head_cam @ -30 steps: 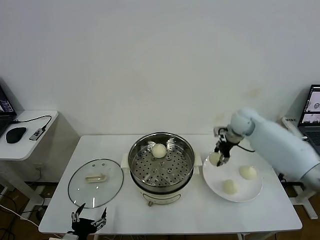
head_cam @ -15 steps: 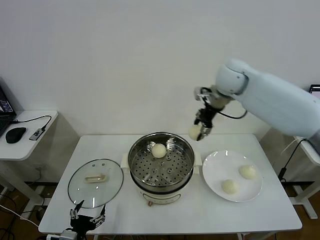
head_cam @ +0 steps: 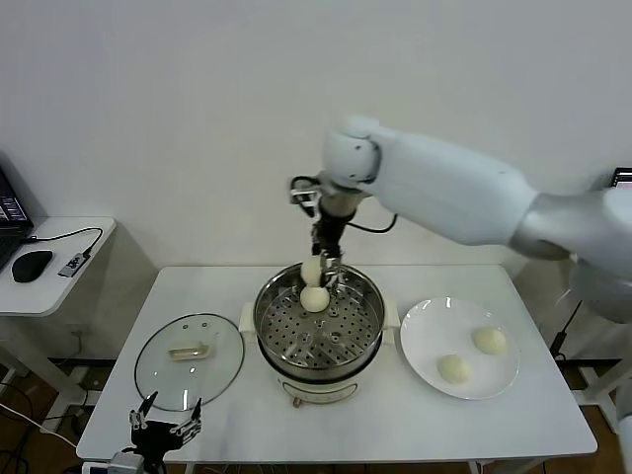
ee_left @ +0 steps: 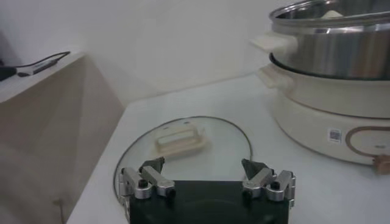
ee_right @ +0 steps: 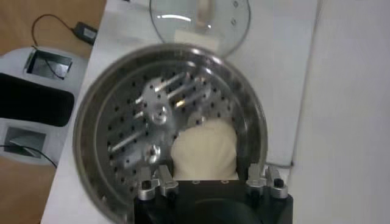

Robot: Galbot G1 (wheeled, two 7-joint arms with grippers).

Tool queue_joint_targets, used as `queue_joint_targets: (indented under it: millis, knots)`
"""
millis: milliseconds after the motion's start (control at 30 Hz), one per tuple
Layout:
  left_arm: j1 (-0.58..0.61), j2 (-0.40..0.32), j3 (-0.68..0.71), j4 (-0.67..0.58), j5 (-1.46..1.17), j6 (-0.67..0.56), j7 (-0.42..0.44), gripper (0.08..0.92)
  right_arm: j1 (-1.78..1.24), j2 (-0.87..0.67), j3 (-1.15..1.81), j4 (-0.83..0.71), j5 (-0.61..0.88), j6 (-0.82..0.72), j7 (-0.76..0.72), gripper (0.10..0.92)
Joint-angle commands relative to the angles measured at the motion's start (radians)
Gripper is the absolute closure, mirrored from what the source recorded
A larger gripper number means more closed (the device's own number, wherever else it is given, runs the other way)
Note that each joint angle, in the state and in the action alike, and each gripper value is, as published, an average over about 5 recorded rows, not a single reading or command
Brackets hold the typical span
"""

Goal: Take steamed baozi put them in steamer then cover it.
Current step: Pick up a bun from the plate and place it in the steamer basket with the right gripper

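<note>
A: Report the jaw state of each gripper.

B: The right gripper (head_cam: 318,269) is in the centre of the head view, above the far rim of the steamer (head_cam: 318,331). Its jaws are pinching one steamed baozi (ee_right: 204,152), which fills the gap between them in the right wrist view. The left gripper (ee_left: 206,181) is at the lower left edge of the head view, at the near table edge. Its jaws are spread with nothing between them.

A: What lies around the held item?

B: Directly below it, a second baozi (head_cam: 315,298) rests on the perforated tray (ee_right: 134,115), toward the far side of the pot. In the head view the two buns appear touching or nearly so; contact cannot be confirmed. The pot wall encircles the tray.

A: And beyond the pot?

B: A white plate (head_cam: 425,346) sits just beside the steamer at centre right. The cover (head_cam: 189,360) lies flat on the white table (head_cam: 375,425) at lower left, handle up, near the steamer base. A side desk (head_cam: 49,286) at the left edge carries a mouse (head_cam: 31,265) and a cable.

A: Give counts.

B: Baozi: four. One gripped, one on the tray, two on the plate ( (head_cam: 489,340), (head_cam: 454,368)). Steamer: one. Cover: one. Plate: one.
</note>
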State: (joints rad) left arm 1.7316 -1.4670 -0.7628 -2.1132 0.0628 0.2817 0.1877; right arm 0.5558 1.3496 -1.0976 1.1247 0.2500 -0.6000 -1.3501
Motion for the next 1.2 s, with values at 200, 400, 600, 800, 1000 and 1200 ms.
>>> queue_joint_targets:
  millis: [200, 400, 600, 800, 1000, 1200]
  knots:
    - [-0.004, 0.0, 0.007, 0.003, -0.002, 0.002, 0.002, 0.177, -0.149, 0.174, 0.001, -0.139, -0.065, -0.014, 0.012, 0.414]
    - [-0.01, -0.001, 0.011, 0.014, -0.001, 0.002, 0.002, 0.177, -0.191, 0.179, 0.015, -0.168, -0.099, -0.008, 0.02, 0.414]
    - [-0.021, -0.001, 0.014, 0.023, -0.001, 0.002, 0.003, 0.177, -0.207, 0.177, 0.019, -0.175, -0.113, -0.004, 0.024, 0.414]
    - [-0.025, -0.001, 0.017, 0.027, -0.002, 0.002, 0.004, 0.177, -0.217, 0.179, 0.023, -0.177, -0.116, -0.005, 0.03, 0.414]
    - [-0.024, -0.003, 0.018, 0.029, -0.002, 0.002, 0.004, 0.177, -0.222, 0.177, 0.026, -0.177, -0.115, -0.005, 0.042, 0.399]
    - [-0.027, -0.006, 0.019, 0.032, -0.001, 0.002, 0.004, 0.177, -0.218, 0.146, 0.059, -0.154, -0.112, -0.013, 0.051, 0.252]
